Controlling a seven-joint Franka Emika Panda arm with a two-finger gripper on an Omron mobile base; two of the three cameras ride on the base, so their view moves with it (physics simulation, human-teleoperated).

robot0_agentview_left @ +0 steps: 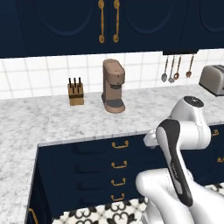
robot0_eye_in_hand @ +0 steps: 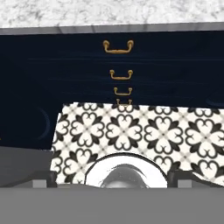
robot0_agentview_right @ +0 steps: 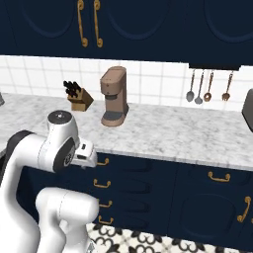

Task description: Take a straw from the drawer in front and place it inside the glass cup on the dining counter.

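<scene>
Navy cabinet stack sits mid-frame in both base views, under a marble counter [robot0_agentview_left: 52, 120] with white tile backsplash. The drawer [robot0_agentview_left: 114, 145], topmost of the stack, is shut, flush with the ones below; brass handle centred on its front. In the hand view it lies at the top centre, just under the counter edge, handle at [robot0_eye_in_hand: 118, 47], three lower handles lined up beneath it. Straw, if inside, is hidden; cannot tell.

Gripper: fingers stand fully apart, holding nothing. In the hand view the two dark tips barely rise at the bottom left and bottom right, aimed at the drawer fronts and the patterned floor tiles [robot0_eye_in_hand: 131, 131] below them. In the base views the gripper itself is hard to make out behind the white arm [robot0_agentview_left: 179, 144], which is folded low in front of the cabinets, lower right of the left base view, lower left of the right base view.

On the counter: brown coffee machine [robot0_agentview_left: 113, 86] centre, wooden knife block [robot0_agentview_left: 75, 92] to its left, silver toaster [robot0_agentview_left: 213, 79] at the right edge. Utensils [robot0_agentview_left: 176, 69] hang on the tile wall upper right. Navy upper cabinets [robot0_agentview_left: 109, 22] with brass pulls fill the top.
</scene>
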